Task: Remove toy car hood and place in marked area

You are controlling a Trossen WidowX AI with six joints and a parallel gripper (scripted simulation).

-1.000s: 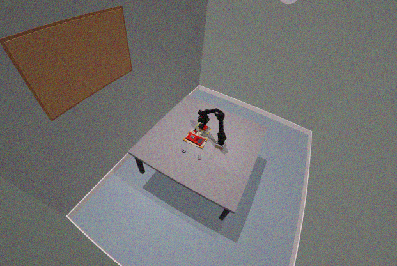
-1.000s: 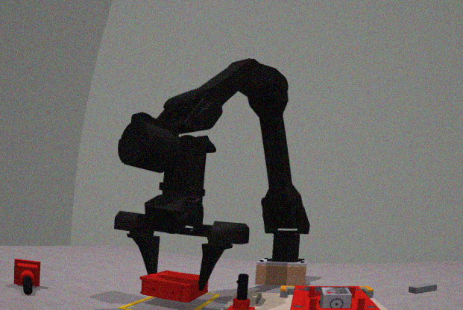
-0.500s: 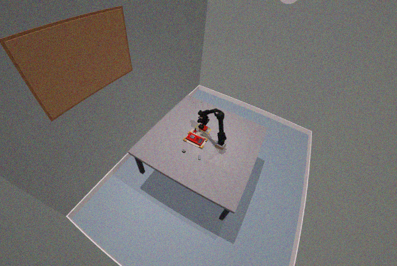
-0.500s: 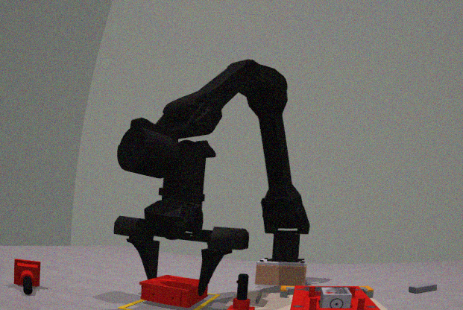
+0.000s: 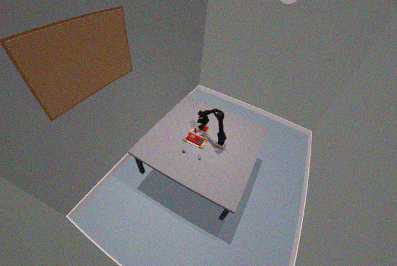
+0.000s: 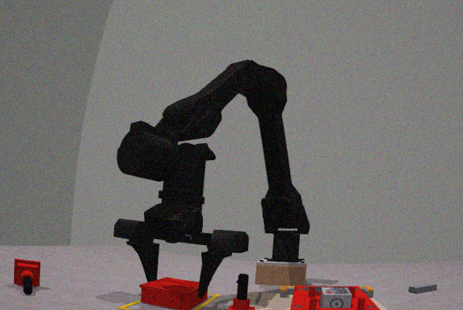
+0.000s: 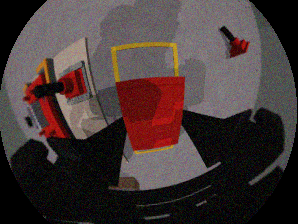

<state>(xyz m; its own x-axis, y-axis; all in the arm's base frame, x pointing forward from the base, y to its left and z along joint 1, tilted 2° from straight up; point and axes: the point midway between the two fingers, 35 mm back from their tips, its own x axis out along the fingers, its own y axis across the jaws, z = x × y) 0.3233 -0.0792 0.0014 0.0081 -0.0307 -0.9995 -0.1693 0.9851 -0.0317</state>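
The hood, a red box-like part (image 5: 204, 128) (image 6: 162, 294) (image 7: 150, 107), is between the two fingers of my gripper (image 6: 177, 288) (image 7: 152, 115), which is shut on its sides. The hood is level and low over the marked area, a yellow outline (image 6: 207, 302) (image 7: 145, 45). In the wrist view the outline shows beyond the hood's far edge and as a thin line at its near edge. Whether the hood touches the table, I cannot tell. The toy car (image 5: 195, 140) (image 6: 300, 299), red with a grey block on top, stands beside the area without its hood.
A black post (image 6: 242, 287) (image 7: 49, 90) on a red base stands between the car and the hood. A red piece with a black peg (image 6: 27, 273) (image 7: 239, 47) lies on the other side. A grey block (image 5: 199, 157) (image 6: 423, 288) and a small black round part (image 5: 183, 151) lie farther off.
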